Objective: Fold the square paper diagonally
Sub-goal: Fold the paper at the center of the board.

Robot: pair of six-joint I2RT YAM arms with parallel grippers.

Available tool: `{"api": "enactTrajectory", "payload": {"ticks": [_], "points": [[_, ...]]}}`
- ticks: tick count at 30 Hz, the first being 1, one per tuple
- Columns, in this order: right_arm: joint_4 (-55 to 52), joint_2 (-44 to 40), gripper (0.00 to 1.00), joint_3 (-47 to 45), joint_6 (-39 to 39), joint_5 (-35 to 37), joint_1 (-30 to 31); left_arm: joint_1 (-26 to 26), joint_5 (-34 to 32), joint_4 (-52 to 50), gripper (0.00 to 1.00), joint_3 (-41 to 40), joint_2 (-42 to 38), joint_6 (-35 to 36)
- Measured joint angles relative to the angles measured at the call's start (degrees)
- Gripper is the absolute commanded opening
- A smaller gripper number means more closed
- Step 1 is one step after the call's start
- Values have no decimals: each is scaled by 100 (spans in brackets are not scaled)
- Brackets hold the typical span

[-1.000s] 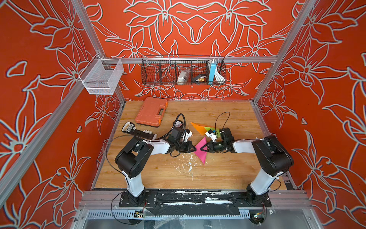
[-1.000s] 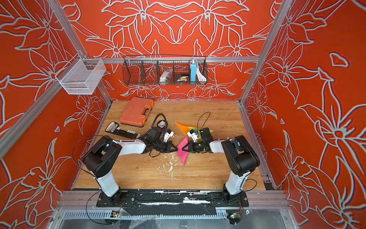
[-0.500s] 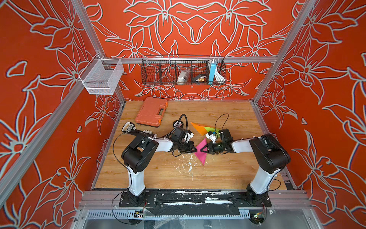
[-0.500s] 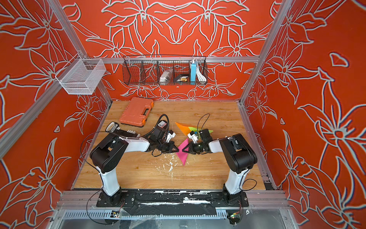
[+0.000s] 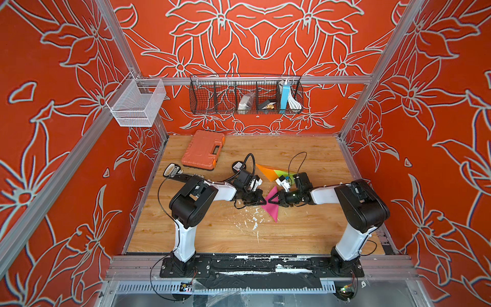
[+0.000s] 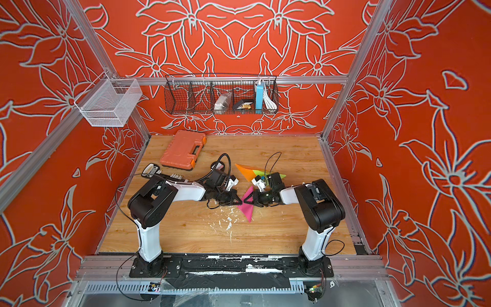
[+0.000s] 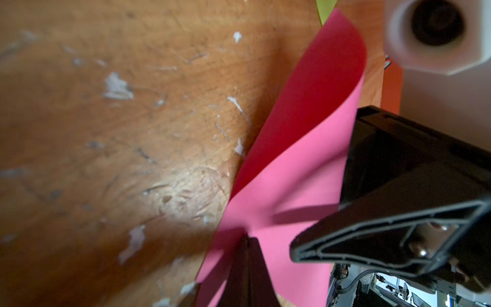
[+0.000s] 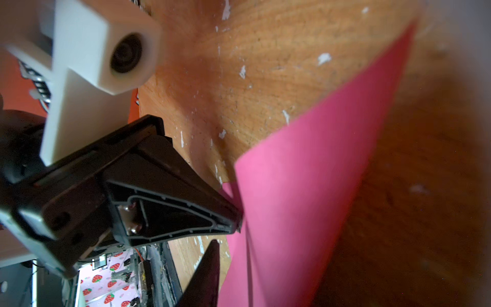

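Since both arms meet nose to nose, the pink paper (image 5: 273, 212) sits right between them on the table (image 5: 212, 234), doubled over into a loose triangle. Its long edge runs front to back, crosswise to both. Left gripper (image 5: 262, 203) is clamped tight, looks like it's pinching the corner pointing its way. Right gripper (image 5: 272, 201) has its jaws parted at the opposite side, gripping nothing. I reckon the free right one does the creasing along that edge.

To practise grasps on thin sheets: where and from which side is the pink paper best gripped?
Probably the paired free edges of the pink paper, coming level from the open side, where the left gripper pinches it: the far side is a rounded, uncreased bend.
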Motion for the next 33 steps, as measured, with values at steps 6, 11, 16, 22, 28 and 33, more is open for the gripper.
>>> {"api": "enactTrajectory", "payload": {"ticks": [6,11,16,22,28,33], "points": [[-50,-11,48,87,-20,-33,0,-9,-9,-205,0,173,81,0],[-192,-98,54,133,-70,7,-4,-13,-37,-326,0,234,92,7],[-350,-240,53,111,-81,46,-151,-15,-57,-363,0,247,92,11],[-402,-439,43,-170,-74,35,-374,-15,-76,-400,0,269,92,24],[-229,-592,40,-485,-52,-173,-372,-20,-92,-415,0,275,94,24],[-122,-887,34,-614,4,-295,-372,-20,-111,-468,0,304,98,26]]}}
